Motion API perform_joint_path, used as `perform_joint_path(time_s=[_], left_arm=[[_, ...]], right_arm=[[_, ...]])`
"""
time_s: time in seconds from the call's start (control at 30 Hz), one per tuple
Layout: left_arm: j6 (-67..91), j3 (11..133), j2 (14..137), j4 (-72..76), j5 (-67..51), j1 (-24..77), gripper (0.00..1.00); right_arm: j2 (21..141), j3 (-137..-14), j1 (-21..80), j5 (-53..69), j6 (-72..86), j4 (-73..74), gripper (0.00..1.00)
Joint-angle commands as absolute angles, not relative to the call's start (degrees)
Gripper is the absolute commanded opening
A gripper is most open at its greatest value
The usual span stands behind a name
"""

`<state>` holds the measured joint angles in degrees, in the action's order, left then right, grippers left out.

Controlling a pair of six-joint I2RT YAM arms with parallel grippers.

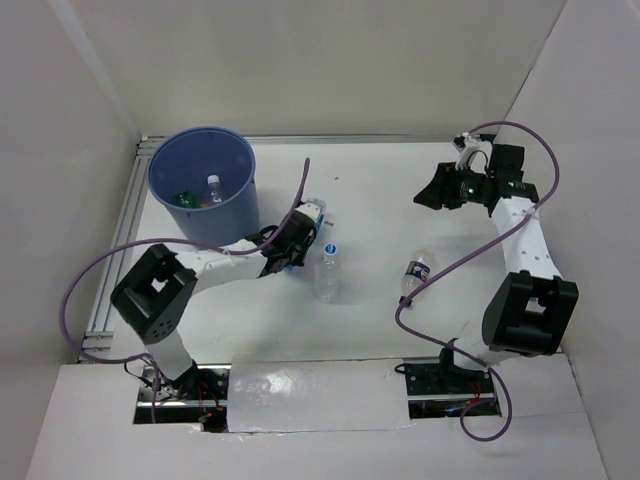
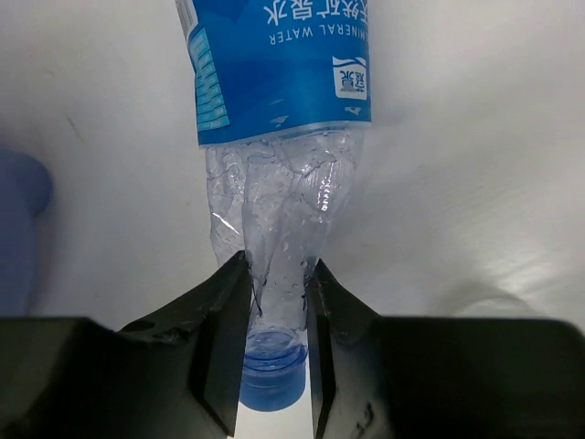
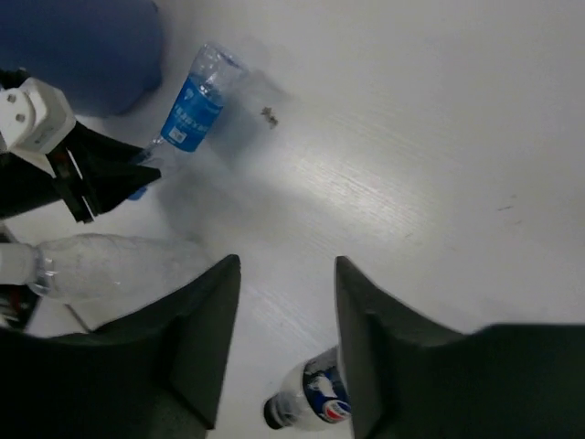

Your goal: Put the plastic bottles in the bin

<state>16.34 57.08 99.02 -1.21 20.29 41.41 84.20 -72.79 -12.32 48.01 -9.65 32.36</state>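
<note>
**At the Bin's Side: Crumpled Bottle Neck Pinched**

Near the far-left corner of the table [image 1: 380,190], beside the tapered round blue bin [image 1: 205,218], the crinkled clear neck of a blue-labelled plastic bottle [image 2: 279,137] is pinched by the left gripper [image 2: 277,274]. The fingers of the right gripper [image 3: 285,270] are spread. 2 others, a clear bottle [image 1: 328,275] and a dark-labelled bottle [image 1: 415,272], are seen mid-table.

Blue-label bottle [image 2: 274,64] cut off at top edge, bin [image 2: 18,229] blurred at left edge; dark-label bottle [image 3: 306,407] partly behind fingers [image 3: 375,366]

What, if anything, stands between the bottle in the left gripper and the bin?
Nothing visible, save the arm's own purple cable arching there. The left gripper is shut on the blue-labelled bottle beside the bin; only table lies between, so the bin's wall is all it must clear.
</note>
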Motion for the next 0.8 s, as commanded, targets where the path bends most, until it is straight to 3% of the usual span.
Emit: perform_joint_path(time_s=[0.0,0.07,0.1,0.17,0.3,0.43,0.63,0.67,0.77], left_arm=[[14.24,64.48,89.4,-1.22,20.58,42.45,0.09],[13.63,68.27,85.46,-1.93,19.42,42.45,0.07],[13.62,72.55,84.39,-2.54,18.47,41.93,0.07],[13.62,76.97,82.54,-3.34,17.14,40.52,0.07],[14.15,85.24,78.14,-5.36,17.92,37.1,0.06],[13.62,84.39,73.92,-6.85,24.51,31.74,0.06],[16.16,74.91,67.07,-11.16,28.04,18.91,0.07],[16.17,73.84,66.54,-11.16,26.91,16.63,0.07],[16.96,71.03,66.53,-12.39,26.89,14.25,0.16]], right_arm=[[81.56,-71.46,-12.74,52.03,-12.74,36.47,0.47],[81.56,-69.88,-12.74,53.26,-14.58,37.7,0.19],[81.56,-69.87,-12.74,53.26,-15.29,38.49,0.11],[81.56,-68.99,-12.74,53.26,-17.03,40.69,0.03],[80.34,-64.96,-13.27,52.56,-19.06,41.84,0.12],[77.7,-62.32,-13.27,51.42,-19.69,41.31,0.23],[77.7,-62.31,-14.41,47.12,-23.38,45.96,0.64],[77.7,-62.31,-14.41,46.33,-23.38,45.97,0.75],[77.7,-61.52,-14.41,41.06,-20.32,45.01,0.84]])
